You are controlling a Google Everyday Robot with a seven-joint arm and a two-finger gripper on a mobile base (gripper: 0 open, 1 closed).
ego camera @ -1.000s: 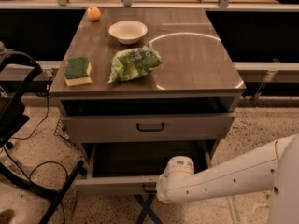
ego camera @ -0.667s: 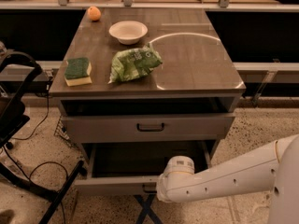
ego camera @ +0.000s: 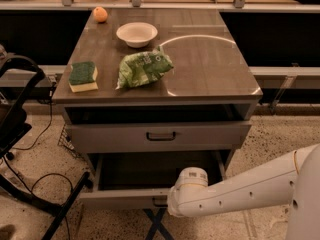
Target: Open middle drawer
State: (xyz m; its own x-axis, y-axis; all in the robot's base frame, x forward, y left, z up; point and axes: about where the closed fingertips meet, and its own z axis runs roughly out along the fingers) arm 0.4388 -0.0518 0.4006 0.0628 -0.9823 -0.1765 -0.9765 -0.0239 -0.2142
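The middle drawer (ego camera: 120, 198) is the low-fronted grey drawer below the taller one. It stands pulled well out, and its deep grey inside (ego camera: 150, 170) shows. Its small black bar handle (ego camera: 159, 202) sits at the centre of the front panel. My white arm (ego camera: 240, 189) reaches in from the right. My gripper (ego camera: 169, 204) is at the drawer's front panel, right by the handle, and is mostly hidden behind the rounded wrist (ego camera: 190, 180).
The taller-fronted drawer (ego camera: 160, 135) above has a black handle and a dark gap over it. On the tabletop (ego camera: 210, 69) lie a green sponge (ego camera: 83, 75), a green bag (ego camera: 144, 68), a white bowl (ego camera: 136, 34) and an orange (ego camera: 100, 14). A black stand (ego camera: 20, 129) and cables are on the left.
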